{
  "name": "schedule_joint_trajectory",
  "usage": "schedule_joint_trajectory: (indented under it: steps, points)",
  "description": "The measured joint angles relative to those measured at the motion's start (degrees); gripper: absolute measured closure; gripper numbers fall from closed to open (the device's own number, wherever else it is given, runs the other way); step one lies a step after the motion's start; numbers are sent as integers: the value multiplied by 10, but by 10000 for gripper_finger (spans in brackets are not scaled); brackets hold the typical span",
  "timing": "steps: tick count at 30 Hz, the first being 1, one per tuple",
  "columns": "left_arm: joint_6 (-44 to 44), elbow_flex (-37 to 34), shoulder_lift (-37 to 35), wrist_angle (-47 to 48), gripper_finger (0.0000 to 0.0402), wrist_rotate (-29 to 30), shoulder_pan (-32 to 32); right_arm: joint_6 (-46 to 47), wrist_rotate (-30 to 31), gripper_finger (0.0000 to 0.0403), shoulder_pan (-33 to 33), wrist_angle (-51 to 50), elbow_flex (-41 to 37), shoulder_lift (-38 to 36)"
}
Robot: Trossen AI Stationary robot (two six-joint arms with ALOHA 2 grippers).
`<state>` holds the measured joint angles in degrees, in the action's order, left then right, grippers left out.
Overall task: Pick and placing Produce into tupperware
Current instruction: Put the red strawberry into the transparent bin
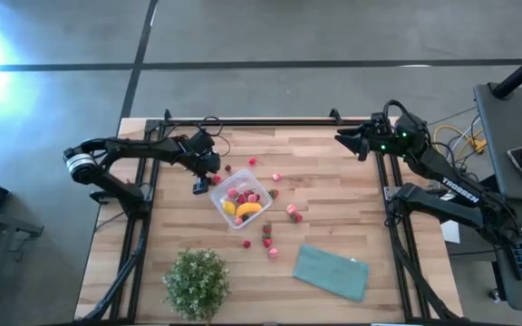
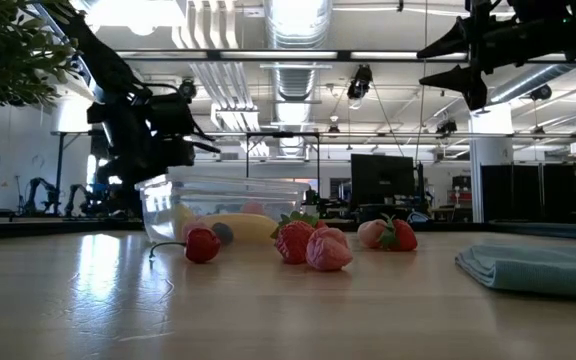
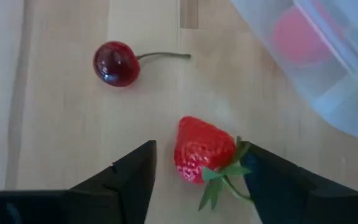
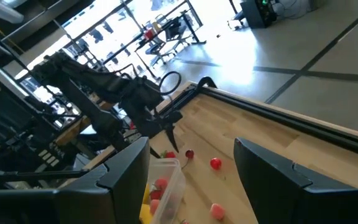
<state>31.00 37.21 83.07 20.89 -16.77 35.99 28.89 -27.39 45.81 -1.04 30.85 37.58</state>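
The clear square tupperware (image 1: 241, 201) stands mid-table and holds a yellow banana (image 1: 248, 210), a small yellow round fruit (image 1: 229, 208) and several red and pink fruits. My left gripper (image 1: 203, 181) is low at the tupperware's left side, open. In the left wrist view its fingers stand on either side of a red strawberry (image 3: 201, 155) that lies on the table. A dark cherry (image 3: 115, 63) lies just beyond the strawberry. My right gripper (image 1: 350, 140) is raised at the far right, open and empty.
Several loose strawberries (image 1: 293, 214) lie on the wood to the right of and in front of the tupperware. A teal folded cloth (image 1: 332, 272) lies near the front right. A green potted plant (image 1: 196, 282) stands at the front left.
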Motion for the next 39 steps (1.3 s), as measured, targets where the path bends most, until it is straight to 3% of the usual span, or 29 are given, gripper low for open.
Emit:
schedule_joint_trajectory:
  steps: [15,27,29,34,39]
  points:
    - [-6,2,9,-25,280,36,0,-4,5,177,0,-4,0,1]
    - [-6,55,-90,59,279,79,0,-2,5,177,0,-4,0,1]
    - [-7,72,-113,85,279,60,0,-2,5,177,0,-4,0,1]
    - [-21,101,-144,127,279,-73,-38,-4,5,177,0,-6,0,6]
    - [-22,100,-124,135,279,-67,-125,-9,-10,177,0,-30,0,13]
